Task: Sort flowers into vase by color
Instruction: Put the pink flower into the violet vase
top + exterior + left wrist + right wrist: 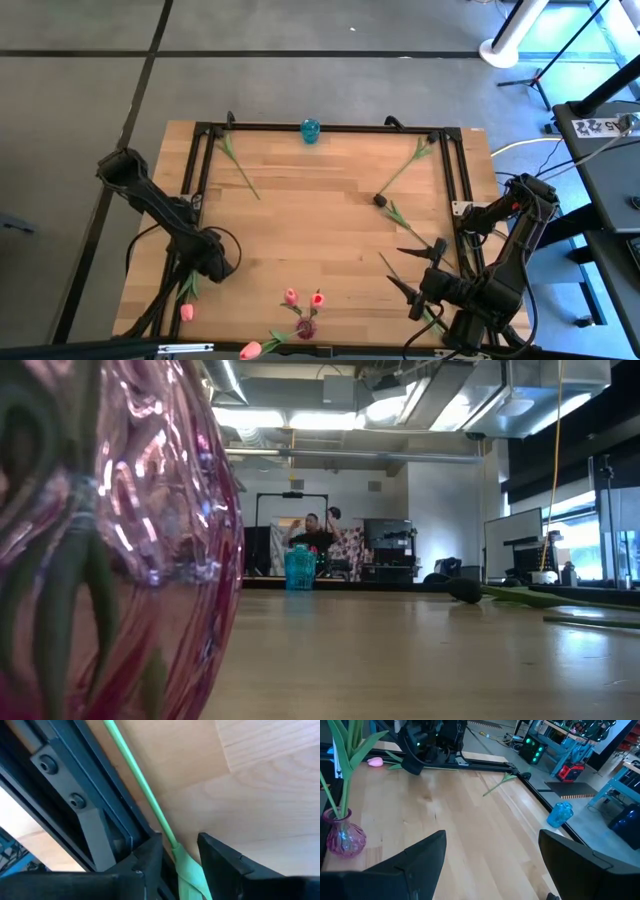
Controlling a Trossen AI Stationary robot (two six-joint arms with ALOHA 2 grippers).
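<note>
I've got the left gripper (213,266) low at the table's left edge near the front, fingers (150,855) parted and straddling the green stem (142,785) of a pink flower (187,311) lying along the frame rail (95,805). They're either side of it but not clamped, so nothing is held yet. The stem hugs the rail, which I reckon is why I'm coming in so tight to that edge.

The right gripper (412,272) hovers over the front-right part of the table, fingers spread wide and empty, waiting.

The pink vase (305,327) sits at the front edge, middle, with three pink heads already standing in it, one leaning out to the left. The blue vase (310,129) stands at the back edge, empty as far as I can see. A dark flower (380,200) lies right of centre.
</note>
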